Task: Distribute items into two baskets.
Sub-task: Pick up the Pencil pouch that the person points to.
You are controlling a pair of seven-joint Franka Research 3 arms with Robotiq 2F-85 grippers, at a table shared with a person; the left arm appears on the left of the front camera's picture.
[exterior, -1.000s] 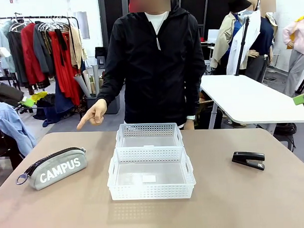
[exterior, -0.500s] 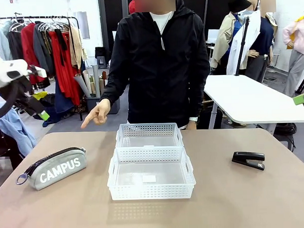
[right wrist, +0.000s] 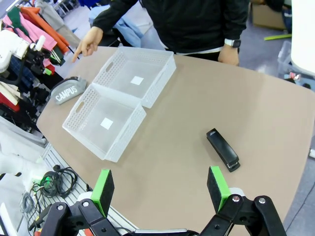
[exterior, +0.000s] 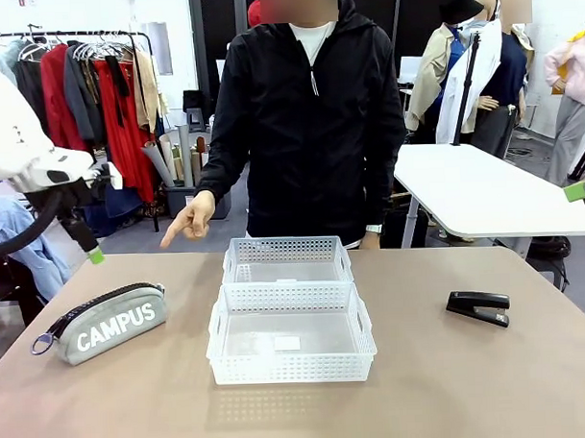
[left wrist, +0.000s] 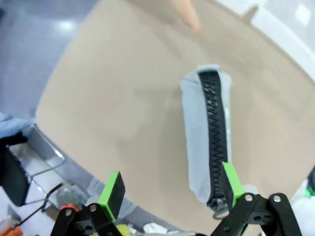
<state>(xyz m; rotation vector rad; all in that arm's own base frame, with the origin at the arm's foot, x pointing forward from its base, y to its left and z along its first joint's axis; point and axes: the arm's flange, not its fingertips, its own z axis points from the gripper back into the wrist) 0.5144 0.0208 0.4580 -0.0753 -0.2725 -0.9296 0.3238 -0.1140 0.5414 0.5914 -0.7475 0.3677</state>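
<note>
- Right up close, the right pincer (right wrist: 160, 189) hangs high over our side of the counter (exterior: 423, 387), its green pads spread wide with nothing between them.
- Below it we see the black stapler (right wrist: 223, 149) lying flat on the bare counter on our right, well apart from both baskets.
- In the middle sits the near basket (exterior: 291, 369), white and lattice-walled, with a small white label on its floor.
- To its left the grey pouch (exterior: 109, 324) lies on the counter, near that basket but not touching. Its "CAMPUS" lettering faces us and its black strap trails toward the left edge.
- Just behind, the far basket (exterior: 287, 248) stands rim to rim against the near one, with the same white label on its floor.
- Over the far left of the counter we have the left pincer (left wrist: 171, 186), up in the air above the pouch, jaws fully apart and holding nothing. In its wrist view the pouch's black zipper runs up from beside one green pad.
- At the far edge a person in a black jacket stands behind the baskets, with one hand (exterior: 189, 221) held out, index finger pointing down toward the pouch's side.
</note>
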